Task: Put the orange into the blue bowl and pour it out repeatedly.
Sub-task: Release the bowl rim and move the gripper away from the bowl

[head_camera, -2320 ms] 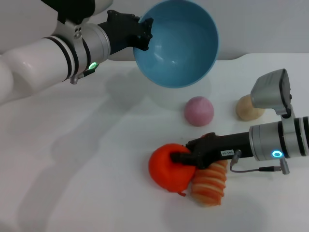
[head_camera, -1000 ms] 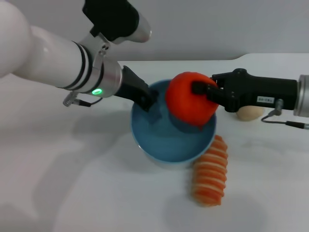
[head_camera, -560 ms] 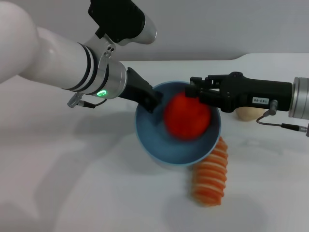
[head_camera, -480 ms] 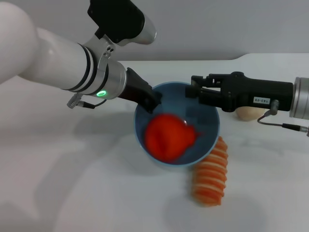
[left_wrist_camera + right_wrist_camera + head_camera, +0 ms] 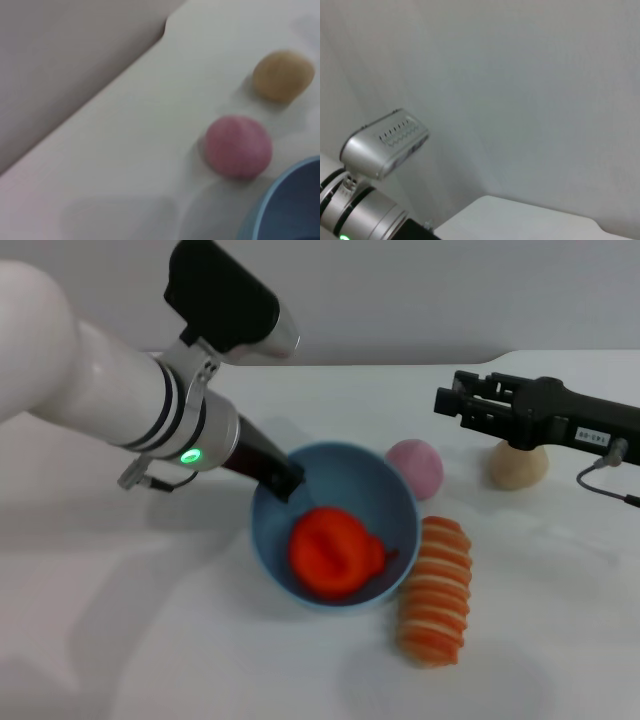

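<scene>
The bright red-orange soft toy orange (image 5: 335, 551) was seen lying inside the round light-blue plastic bowl (image 5: 395, 502), near the bowl's bottom. About a second before, it had been held over the bowl by the right gripper (image 5: 456, 404). Then it was let go and dropped in. So the "put in" part of the task was judged to be done.

The right gripper had been pulled back and up, well apart from the bowl. Its fingers were seen spread apart with nothing between them.

The bowl was held at its far rim by the left gripper (image 5: 283, 480), which was clamped on that rim. The bowl had been brought a little lower and closer than it was a moment before. It was tilted slightly, with its opening still facing up.

A pink ball (image 5: 417, 466) was seen just behind the bowl. A tan ball (image 5: 519, 464) was farther off. A long orange-and-cream striped roll (image 5: 435, 589) lay right beside the bowl, maybe touching it.

The next step was judged to be the pouring: the bowl would need to be tipped so the orange rolled out onto the white table (image 5: 150, 640).
</scene>
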